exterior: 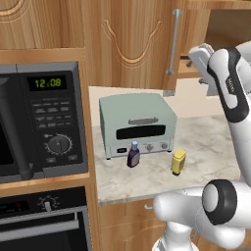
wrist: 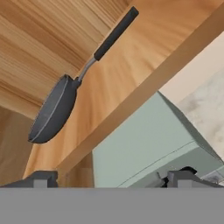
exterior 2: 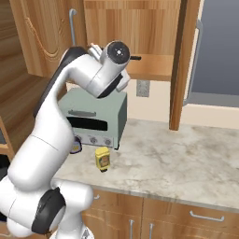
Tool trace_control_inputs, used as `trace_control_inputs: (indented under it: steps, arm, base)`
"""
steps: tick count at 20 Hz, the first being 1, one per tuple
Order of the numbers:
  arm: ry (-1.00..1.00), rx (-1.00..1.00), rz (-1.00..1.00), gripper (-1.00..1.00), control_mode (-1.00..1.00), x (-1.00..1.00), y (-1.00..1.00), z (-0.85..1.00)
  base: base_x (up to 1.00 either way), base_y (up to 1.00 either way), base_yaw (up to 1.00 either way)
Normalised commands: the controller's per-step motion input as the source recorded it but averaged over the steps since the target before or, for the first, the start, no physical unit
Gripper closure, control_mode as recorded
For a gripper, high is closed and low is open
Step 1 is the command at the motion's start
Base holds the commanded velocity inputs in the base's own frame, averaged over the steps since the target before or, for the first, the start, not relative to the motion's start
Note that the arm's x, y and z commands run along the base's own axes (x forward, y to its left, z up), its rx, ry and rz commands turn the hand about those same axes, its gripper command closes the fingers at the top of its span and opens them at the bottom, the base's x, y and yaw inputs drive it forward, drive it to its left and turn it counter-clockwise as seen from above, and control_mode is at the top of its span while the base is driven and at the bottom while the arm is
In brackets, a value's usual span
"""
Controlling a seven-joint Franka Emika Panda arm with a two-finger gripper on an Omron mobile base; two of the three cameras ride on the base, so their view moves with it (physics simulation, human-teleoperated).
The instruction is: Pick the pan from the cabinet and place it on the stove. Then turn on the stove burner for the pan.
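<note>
pan (wrist: 54,111) on cabinet (wrist: 131,57) shelf, ahead of gripper (wrist: 113,179), clear of fingertips, handle pointing away | gripper: jaws spread wide, holding nothing

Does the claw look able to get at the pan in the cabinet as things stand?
Probably yes. The cabinet door stands open, the pan lies alone on the shelf with its handle free, and the open claw faces it with nothing between.

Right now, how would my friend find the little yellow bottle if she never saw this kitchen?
Find the marble counter under the wooden cabinets. On it sits a pale green toaster oven, and two small bottles stand in front of that. The yellow bottle is the right one in the left base view; its neighbour, the purple bottle, is dark with a blue cap.
</note>
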Motion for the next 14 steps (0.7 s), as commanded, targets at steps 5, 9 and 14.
trace_control_inputs:
  steps: [5, 9, 14]
  arm:
    - [0.00, 0.07, 0.00, -1.00, -1.00, 0.49, -0.09, -0.01]
    - [0.00, 0.08, 0.01, -1.00, -1.00, 0.40, -0.03, 0.00]
    - [0.00, 0.08, 0.02, -1.00, -1.00, 0.37, 0.00, 0.00]
  base:
    - [0.00, 0.00, 0.00]
    - [0.00, 0.00, 0.00]
    - [0.00, 0.00, 0.00]
